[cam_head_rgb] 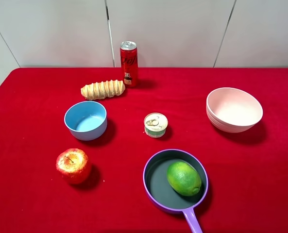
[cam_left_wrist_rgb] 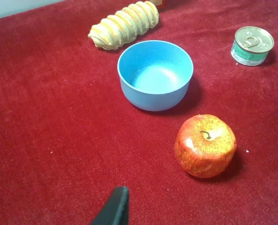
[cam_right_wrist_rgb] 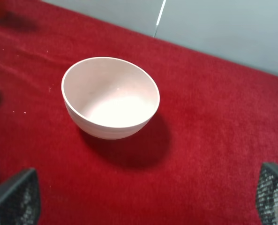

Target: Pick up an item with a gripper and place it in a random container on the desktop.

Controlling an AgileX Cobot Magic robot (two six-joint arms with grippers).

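The lime (cam_head_rgb: 183,178) was held in the purple pan (cam_head_rgb: 153,166); both bowls (cam_head_rgb: 86,120) (cam_head_rgb: 233,109) were bare. The right gripper (cam_right_wrist_rgb: 148,199) was spread apart; the left gripper's state could not be told.

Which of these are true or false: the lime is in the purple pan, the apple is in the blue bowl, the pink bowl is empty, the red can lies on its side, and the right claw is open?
1. The lime lies in the purple pan. True.
2. The apple sits in the blue bowl. False: it rests on the red cloth, beside the bowl.
3. The pink bowl is empty. True.
4. The red can lies on its side. False: it stands upright.
5. The right claw is open. True.
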